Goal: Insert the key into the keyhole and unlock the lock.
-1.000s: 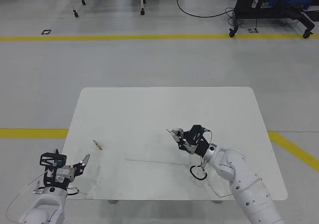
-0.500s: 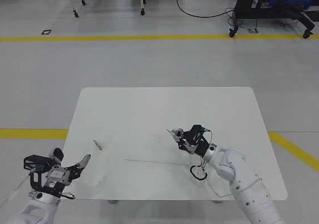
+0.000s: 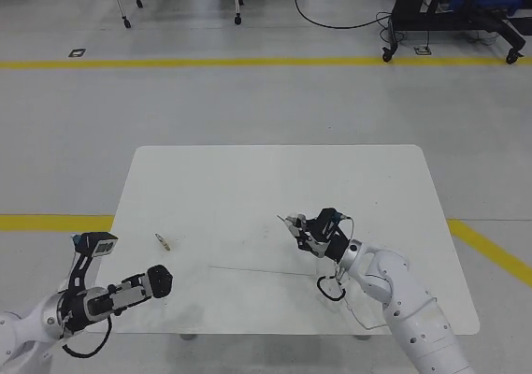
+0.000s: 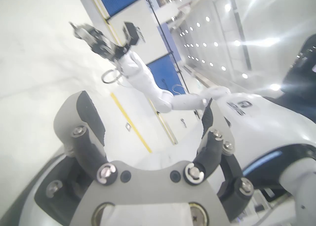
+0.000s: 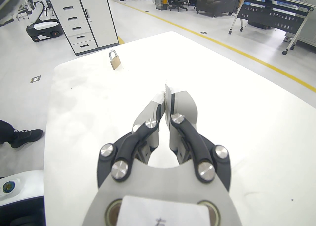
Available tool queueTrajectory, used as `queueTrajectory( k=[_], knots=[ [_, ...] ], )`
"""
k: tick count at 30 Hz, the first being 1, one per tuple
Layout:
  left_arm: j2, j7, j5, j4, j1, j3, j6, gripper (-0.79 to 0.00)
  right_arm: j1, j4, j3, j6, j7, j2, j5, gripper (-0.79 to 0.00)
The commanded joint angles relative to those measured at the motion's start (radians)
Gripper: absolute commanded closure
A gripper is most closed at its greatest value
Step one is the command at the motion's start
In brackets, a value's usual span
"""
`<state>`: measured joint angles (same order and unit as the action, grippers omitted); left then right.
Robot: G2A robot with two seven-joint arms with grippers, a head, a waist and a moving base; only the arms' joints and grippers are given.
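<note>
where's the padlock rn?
Top view: the padlock sits on the left side of the table near its edge, just beyond the left tool and well apart from the right tool holding the key.

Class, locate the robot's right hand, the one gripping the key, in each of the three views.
Top view: right hand over the table, near its middle.
Left wrist view: the right hand far off across the table.
Right wrist view: the right hand close up, shut on the key, pointing toward the padlock.
Shared landmark: the white table.
</note>
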<state>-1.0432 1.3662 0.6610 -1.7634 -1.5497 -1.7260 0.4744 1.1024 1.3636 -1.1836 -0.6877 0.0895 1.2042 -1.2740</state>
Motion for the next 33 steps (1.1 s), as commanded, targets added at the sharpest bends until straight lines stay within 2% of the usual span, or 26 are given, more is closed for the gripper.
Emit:
queueTrajectory(
  k=[1,7,8,10,12,13,15,17,22,25,26,27,31,33],
  knots=[
    [0.0,-0.122,-0.066,-0.002,-0.003,0.0,0.018,-0.785,0.0,0.0,0.0,0.0,0.0,0.0,0.0,0.0],
    [0.0,-0.094,-0.021,-0.031,-0.007,0.015,0.008,-0.785,0.002,0.001,0.002,-0.002,-0.001,0.0,0.001,0.0],
    [0.001,-0.083,-0.012,-0.033,-0.004,0.016,0.011,-0.785,0.003,0.006,0.009,-0.036,-0.009,-0.001,0.007,0.0],
    [0.005,-0.033,-0.025,-0.032,0.011,0.026,0.006,-0.785,-0.022,-0.014,0.017,-0.18,-0.036,-0.006,0.038,0.0],
    [0.009,-0.029,-0.126,-0.03,0.037,0.04,0.009,-0.785,-0.066,-0.058,0.03,-0.307,-0.097,-0.009,0.076,0.0],
    [0.011,-0.046,-0.199,-0.025,0.05,0.046,0.025,-0.785,-0.087,-0.076,0.044,-0.325,-0.128,-0.009,0.095,0.0],
    [0.012,-0.123,-0.403,-0.004,0.068,0.051,0.101,-0.785,-0.122,-0.102,0.075,-0.325,-0.19,-0.007,0.135,0.0],
    [0.008,-0.19,-0.528,-0.005,0.071,0.087,0.15,-0.785,-0.151,-0.117,0.118,-0.325,-0.261,-0.005,0.173,0.0],
    [0.003,-0.23,-0.623,-0.028,0.061,0.179,0.209,-0.785,-0.242,-0.139,0.27,-0.325,-0.41,-0.014,0.358,0.0],
    [0.009,-0.227,-0.629,-0.037,0.067,0.226,0.206,-0.61,-0.314,-0.178,0.357,-0.325,-0.476,-0.029,0.527,0.0],
    [0.01,-0.232,-0.636,-0.032,0.071,0.232,0.211,-0.511,-0.333,-0.184,0.38,-0.325,-0.491,-0.034,0.569,0.0],
    [0.011,-0.238,-0.648,-0.025,0.075,0.234,0.216,-0.48,-0.349,-0.183,0.405,-0.325,-0.504,-0.039,0.608,0.0],
    [0.012,-0.301,-0.72,-0.006,0.086,0.239,0.218,-0.462,-0.393,-0.18,0.476,-0.325,-0.519,-0.069,0.719,0.0],
    [0.012,-0.325,-0.741,-0.003,0.088,0.25,0.221,-0.489,-0.406,-0.165,0.509,-0.325,-0.514,-0.087,0.764,0.0]
  ],
)
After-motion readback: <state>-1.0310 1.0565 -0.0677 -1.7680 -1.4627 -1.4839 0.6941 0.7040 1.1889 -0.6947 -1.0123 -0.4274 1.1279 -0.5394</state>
